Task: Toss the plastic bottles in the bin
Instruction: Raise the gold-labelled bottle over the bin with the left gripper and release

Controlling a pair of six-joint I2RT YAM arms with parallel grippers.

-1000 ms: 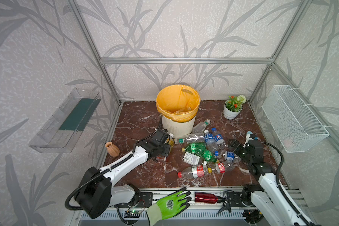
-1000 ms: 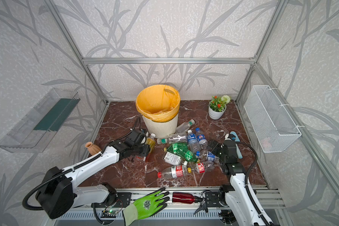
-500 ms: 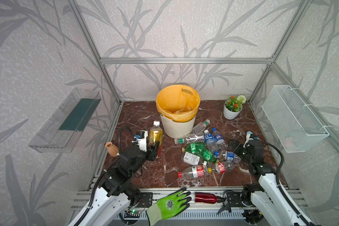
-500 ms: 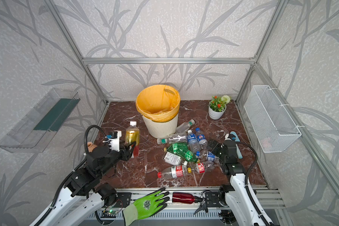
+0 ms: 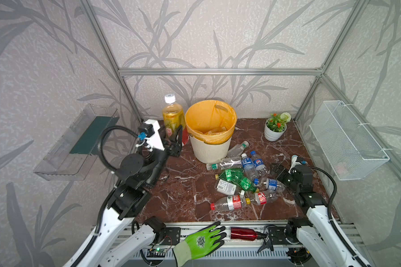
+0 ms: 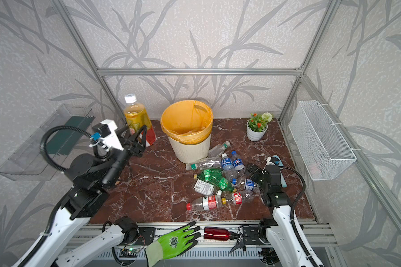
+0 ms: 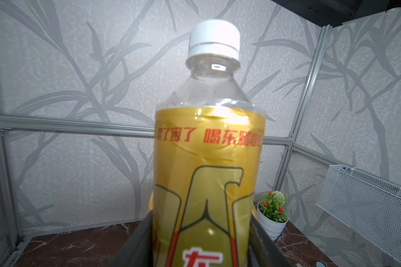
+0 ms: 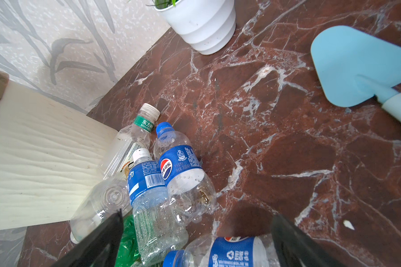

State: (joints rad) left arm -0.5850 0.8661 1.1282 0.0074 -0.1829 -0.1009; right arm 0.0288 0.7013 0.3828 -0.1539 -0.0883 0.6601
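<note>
My left gripper [image 5: 174,136] is shut on a gold-labelled plastic bottle [image 5: 171,115] with a white cap. It holds the bottle upright in the air, just left of the bin [image 5: 208,150]; both fingers press the bottle's [image 7: 206,173] lower sides. The bin is cream with a yellow-orange liner and has crumpled bottles inside. Several more plastic bottles [image 5: 241,180], clear, green, blue- and red-labelled, lie in a pile right of the bin. My right gripper [image 5: 278,168] hangs open low at the pile's right edge. A blue-labelled bottle [image 8: 229,252] lies on the floor between its fingers.
A white flowerpot [image 5: 274,129] stands at the back right and a wire basket [image 5: 347,143] hangs on the right wall. A clear shelf [image 5: 79,143] hangs on the left wall. A green glove [image 5: 202,240] and a red metal bottle [image 5: 243,233] lie on the front rail. A blue scoop [image 8: 357,67] lies by the right arm.
My left arm has lifted the gold-labelled bottle from the floor in front of the bin and drawn it up and back beside the bin's rim. The right arm has not moved.
</note>
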